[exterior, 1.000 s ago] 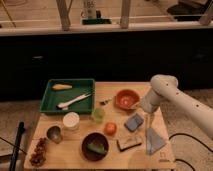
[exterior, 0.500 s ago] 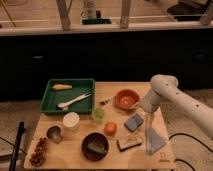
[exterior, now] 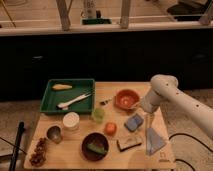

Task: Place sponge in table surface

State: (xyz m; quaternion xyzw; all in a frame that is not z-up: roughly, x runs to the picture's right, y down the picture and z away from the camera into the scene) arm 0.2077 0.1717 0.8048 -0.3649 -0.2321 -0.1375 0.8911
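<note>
the gripper (exterior: 148, 121) hangs low over the right part of the table surface (exterior: 115, 159), at the end of the white arm (exterior: 175, 97) that reaches in from the right. whether its fingers are parted or closed cannot be told. the blue-grey sponge (exterior: 133, 122) lies flat on the wood just left of the gripper, so near that touching cannot be ruled out. an orange bowl (exterior: 126, 98) sits just behind it, a dark bowl (exterior: 95, 147) in front to the left, and the green tray (exterior: 68, 95) lies well apart at the far left.
</note>
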